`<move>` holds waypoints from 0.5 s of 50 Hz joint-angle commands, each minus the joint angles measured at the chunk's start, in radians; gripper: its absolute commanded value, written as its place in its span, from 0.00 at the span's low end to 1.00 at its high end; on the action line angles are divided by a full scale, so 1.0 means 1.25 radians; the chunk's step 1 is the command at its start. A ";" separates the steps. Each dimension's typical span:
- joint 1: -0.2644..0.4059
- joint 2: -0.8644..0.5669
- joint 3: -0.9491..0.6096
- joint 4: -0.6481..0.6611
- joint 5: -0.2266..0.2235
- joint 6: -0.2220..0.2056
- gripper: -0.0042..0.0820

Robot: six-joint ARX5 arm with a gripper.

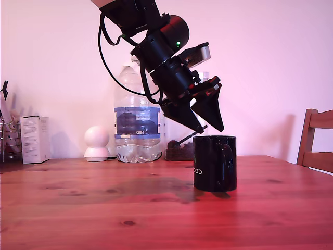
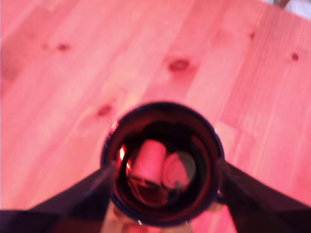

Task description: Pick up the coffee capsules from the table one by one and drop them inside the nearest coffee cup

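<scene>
- The gripper is held just above the rim of the coffee cup, tilted down toward its mouth, with its fingers spread and nothing pinched between them.
- In the wrist view, two coffee capsules are seen lying inside the cup, side by side on its bottom.
- No capsule is visible on the table around the cup.
- The release seems done; a straight lift clear of the rim is advised before any sideways travel, so the cup is not knocked.
</scene>
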 commanded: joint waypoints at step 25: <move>0.022 -0.060 0.008 0.051 0.070 0.017 0.03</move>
